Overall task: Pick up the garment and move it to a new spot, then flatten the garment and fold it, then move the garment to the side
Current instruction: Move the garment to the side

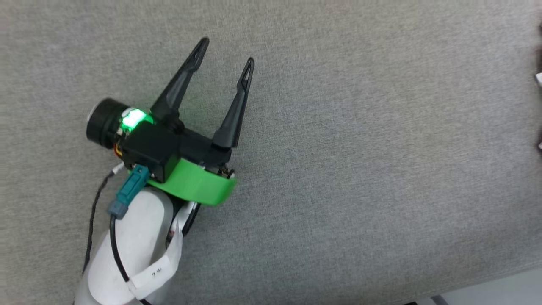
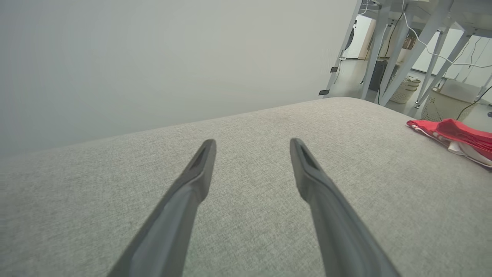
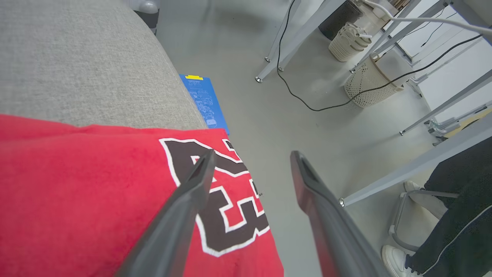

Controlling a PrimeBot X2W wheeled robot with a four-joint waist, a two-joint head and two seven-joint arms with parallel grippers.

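At the cushion (image 3: 77, 57) edge, garment (image 3: 84, 192)

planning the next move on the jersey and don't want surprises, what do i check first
1. Left gripper open and empty: ok.
2. Right gripper open over the garment edge, gripping nothing: ok.
3. garment resting on the gray cushion, at its edge: ok.
4. garment fully folded and flat: cannot tell.
5. Area beside the gray cushion free of people: not ok, a person's leg is close.
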